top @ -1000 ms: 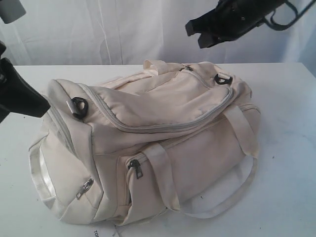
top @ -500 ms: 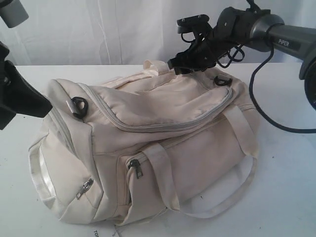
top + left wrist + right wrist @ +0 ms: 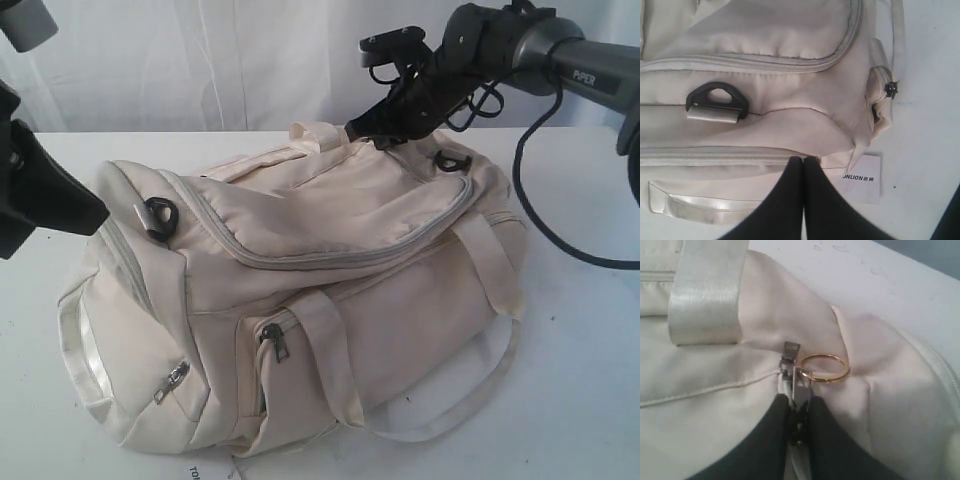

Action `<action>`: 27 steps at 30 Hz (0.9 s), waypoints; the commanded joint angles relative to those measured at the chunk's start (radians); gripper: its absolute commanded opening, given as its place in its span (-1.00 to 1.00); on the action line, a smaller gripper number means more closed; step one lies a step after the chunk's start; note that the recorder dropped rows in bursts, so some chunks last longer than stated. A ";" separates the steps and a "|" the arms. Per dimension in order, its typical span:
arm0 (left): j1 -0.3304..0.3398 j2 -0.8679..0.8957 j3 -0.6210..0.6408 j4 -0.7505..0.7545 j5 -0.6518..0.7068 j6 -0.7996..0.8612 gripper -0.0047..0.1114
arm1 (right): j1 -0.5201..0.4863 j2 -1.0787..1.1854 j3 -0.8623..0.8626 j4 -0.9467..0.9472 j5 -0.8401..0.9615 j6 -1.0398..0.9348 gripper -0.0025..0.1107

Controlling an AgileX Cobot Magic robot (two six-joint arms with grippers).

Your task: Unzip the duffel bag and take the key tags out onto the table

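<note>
The duffel bag (image 3: 330,290) lies on its side across the middle of the white tabletop (image 3: 585,300), its long axis running from lower left to upper right of the exterior view. The right gripper (image 3: 368,130) sits at the bag's upper far edge, much the nearer arm to the main zip. In the right wrist view its jaws are pressed together on the dark metal zip pull (image 3: 790,362), just below the gold ring (image 3: 822,367) threaded through it; the pinch point is dark, so the grip on the tab looks real but I cannot be sure how deep it is. From the jaws, the zip track runs down toward the bottom centre of the frame, so the draw probably has to follow that line. The left gripper (image 3: 803,165) hangs at the bag's left end, jaws together and holding nothing. No key tags show; they are presumably inside.
</note>
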 commanded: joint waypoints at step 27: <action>-0.003 0.001 0.008 -0.041 0.014 -0.002 -0.92 | -0.001 -0.056 -0.002 -0.044 0.364 -0.020 -0.76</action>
